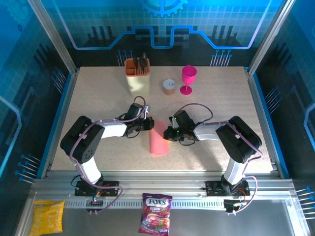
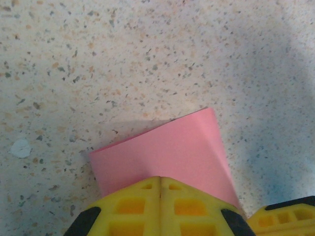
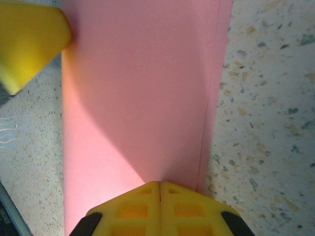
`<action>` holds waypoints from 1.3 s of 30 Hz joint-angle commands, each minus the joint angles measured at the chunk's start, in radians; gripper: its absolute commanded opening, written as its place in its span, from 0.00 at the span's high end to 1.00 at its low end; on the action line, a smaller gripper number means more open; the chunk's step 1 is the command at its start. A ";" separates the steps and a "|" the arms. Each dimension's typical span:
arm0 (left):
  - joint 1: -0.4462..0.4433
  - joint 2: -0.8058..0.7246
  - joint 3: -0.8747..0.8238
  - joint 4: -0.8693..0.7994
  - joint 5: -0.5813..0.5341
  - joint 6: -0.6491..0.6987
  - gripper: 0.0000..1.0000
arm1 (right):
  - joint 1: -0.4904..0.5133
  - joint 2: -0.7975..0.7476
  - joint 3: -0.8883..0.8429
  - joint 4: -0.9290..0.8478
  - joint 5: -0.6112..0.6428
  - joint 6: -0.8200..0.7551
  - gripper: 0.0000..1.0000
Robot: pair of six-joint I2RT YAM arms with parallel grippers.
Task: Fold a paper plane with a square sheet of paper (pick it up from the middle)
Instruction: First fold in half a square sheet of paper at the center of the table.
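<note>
At table centre, between both grippers: the square sheet of paper [image 1: 158,140] lies flat on the table [image 1: 98,98], doubled into a narrow strip. Its long axis runs near-to-far, away from the arm bases.

The left gripper [image 1: 147,124] is at the strip's left edge near the far end. The right gripper [image 1: 171,132] is at the right edge, slightly nearer the bases. They face each other across the short axis.

Both jaws are fully closed with tips at the paper; can't tell if any ply is pinched.

Right wrist view: paper [image 3: 138,98] runs straight ahead of the tips [image 3: 160,184], with a second ply edge just inside one long edge.

Left wrist view: the strip's end [image 2: 167,152] is just ahead of the tips [image 2: 160,179].

My read: the left arm is nearer for far-end corner folds.
</note>
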 commanded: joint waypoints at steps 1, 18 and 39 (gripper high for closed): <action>0.012 0.033 0.015 0.014 0.022 0.034 0.98 | 0.014 0.058 -0.018 -0.092 0.033 -0.011 1.00; 0.013 0.064 -0.030 0.028 0.002 0.057 1.00 | -0.006 -0.033 0.096 -0.208 0.020 -0.063 1.00; 0.013 0.084 -0.033 0.026 0.004 0.067 1.00 | 0.169 0.002 0.271 -0.210 -0.001 -0.056 1.00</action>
